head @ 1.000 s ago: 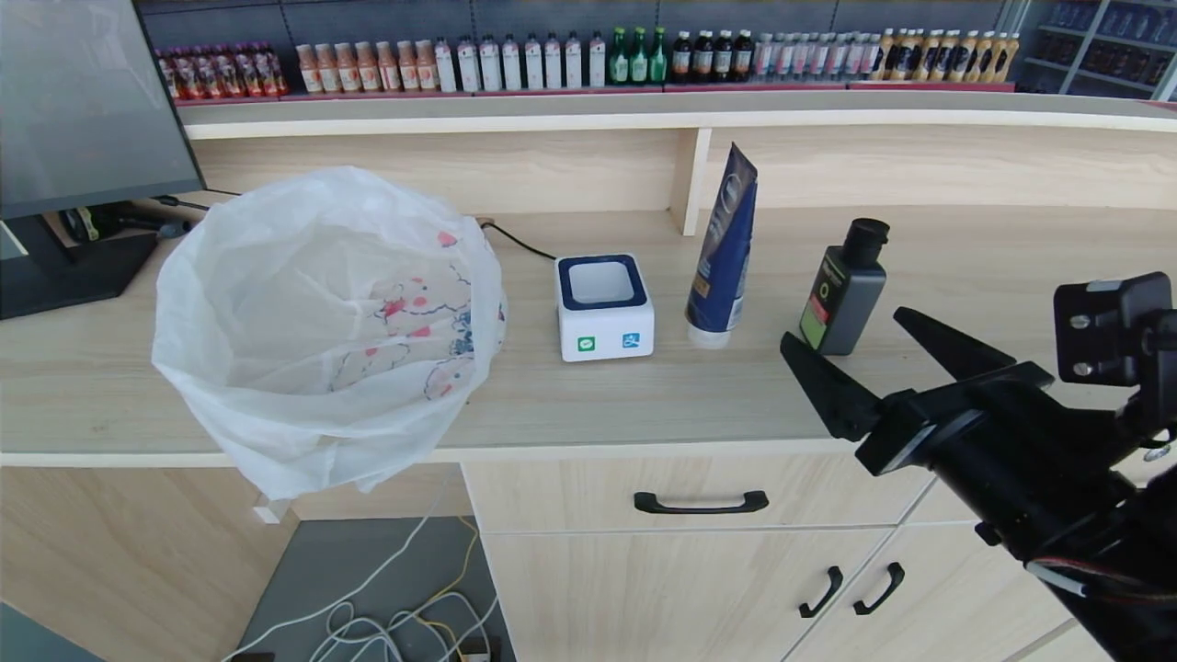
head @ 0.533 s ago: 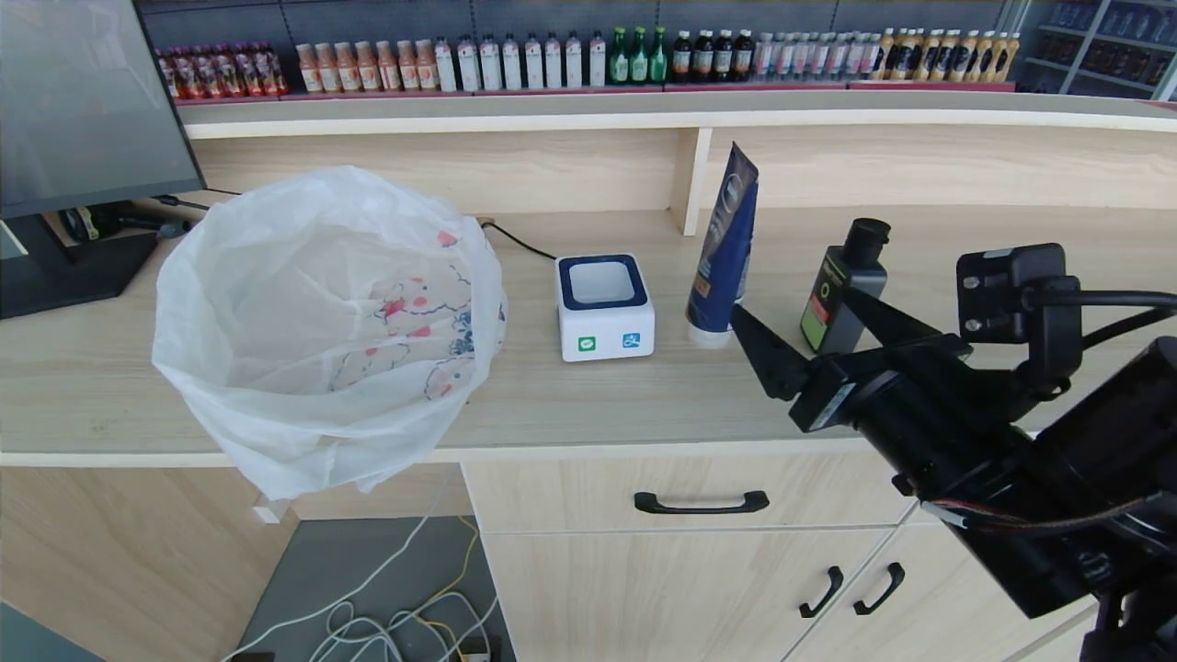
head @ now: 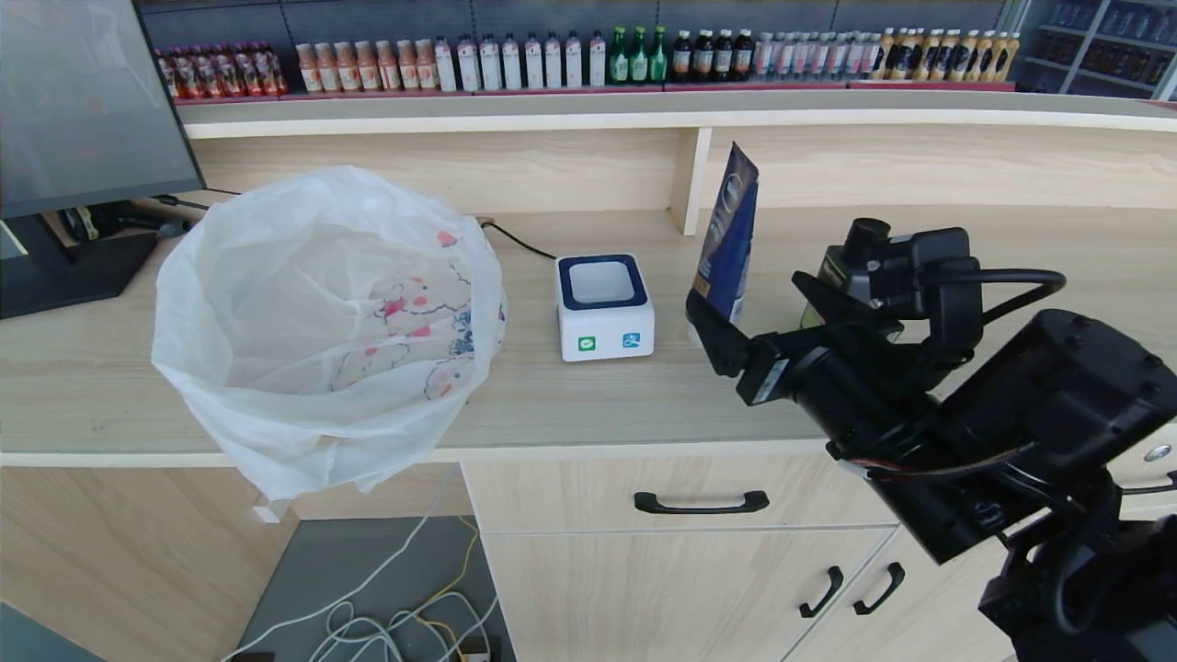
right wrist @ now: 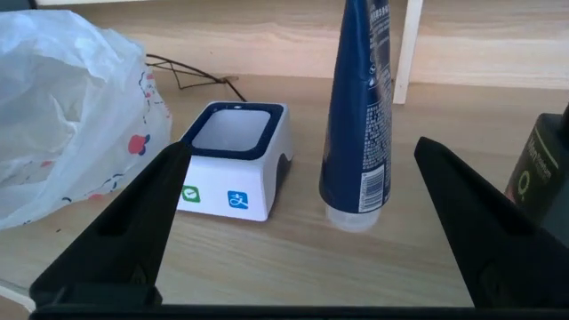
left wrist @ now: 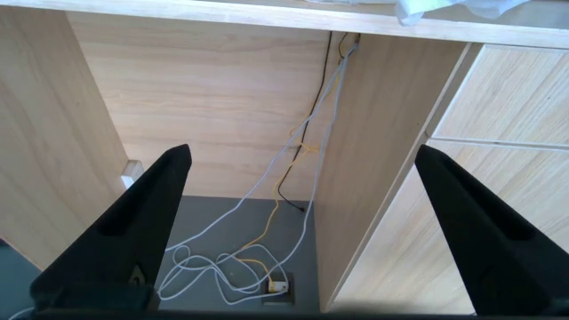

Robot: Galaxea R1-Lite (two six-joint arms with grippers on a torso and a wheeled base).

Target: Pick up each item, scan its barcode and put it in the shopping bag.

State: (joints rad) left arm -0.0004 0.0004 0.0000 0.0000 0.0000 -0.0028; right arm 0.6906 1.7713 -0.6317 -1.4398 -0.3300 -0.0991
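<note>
Note right end effector [head: 743,287] wide open and empty, just short of the tall glossy dark-blue squeeze tube [head: 731,230] standing cap-down right of the white blue-rimmed cube scanner [head: 604,317]. Avoid clipping its narrow base: topples easily. Expect slippery, yielding walls. Mind the rigid dark-grey bottle [head: 832,268] further right.

From the head we overlook the counter [head: 588,405]; right wrist shares its scanner [head: 605,313], closer; left wrist faces cables [left wrist: 240,253] underneath.
</note>
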